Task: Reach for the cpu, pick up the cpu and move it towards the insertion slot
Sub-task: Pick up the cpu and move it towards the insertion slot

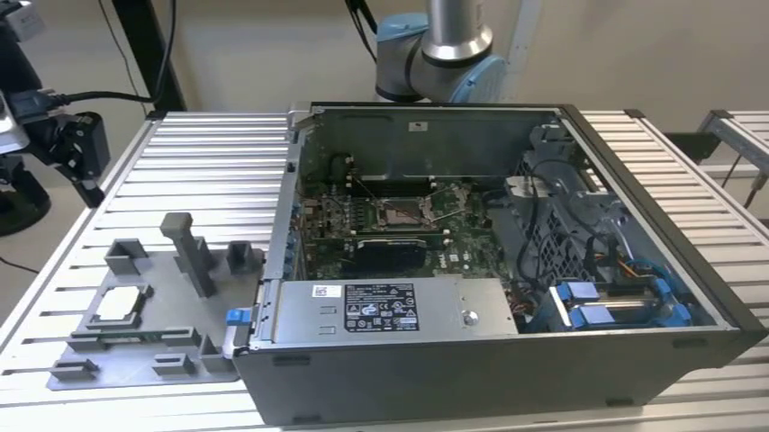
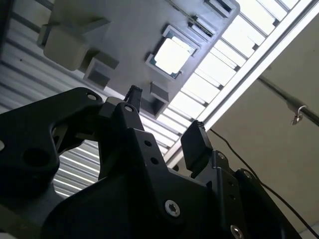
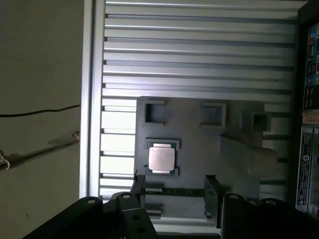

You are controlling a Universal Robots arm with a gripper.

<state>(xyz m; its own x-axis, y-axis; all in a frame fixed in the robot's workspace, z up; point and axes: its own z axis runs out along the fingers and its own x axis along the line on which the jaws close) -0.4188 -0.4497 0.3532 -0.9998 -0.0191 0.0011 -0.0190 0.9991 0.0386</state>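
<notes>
The gripper (image 3: 174, 191), jaws apart and empty, hangs clear of the cpu (image 3: 161, 159), which sits in the grey fixture (image 3: 194, 144) at 8 o'clock of the computer case (image 1: 481, 378) in the exterior view; the reach should centre the jaws over opposite chip edges.

Desk (image 1: 193, 171): pale grey ribbed alu slats w/ long grooves btwn them, running across the exterior view. Wall (image 1: 265, 54) behind desk: plain cream surface. Black post (image 1: 154, 54): upright at desk's far corner, exterior view's left. Black cable (image 1: 108, 94) runs from post area toward the exterior view's left edge. Side bench (image 1: 736, 135): same slatted build, near desk at the exterior view's right. Floor (image 3: 40, 59) in the first wrist view: dull beige, smooth. Thin floor cable (image 3: 40, 112) lies across it. Strong glare on slats next to desk's edge rail (image 3: 88, 99); slats further in are dimmer.
</notes>
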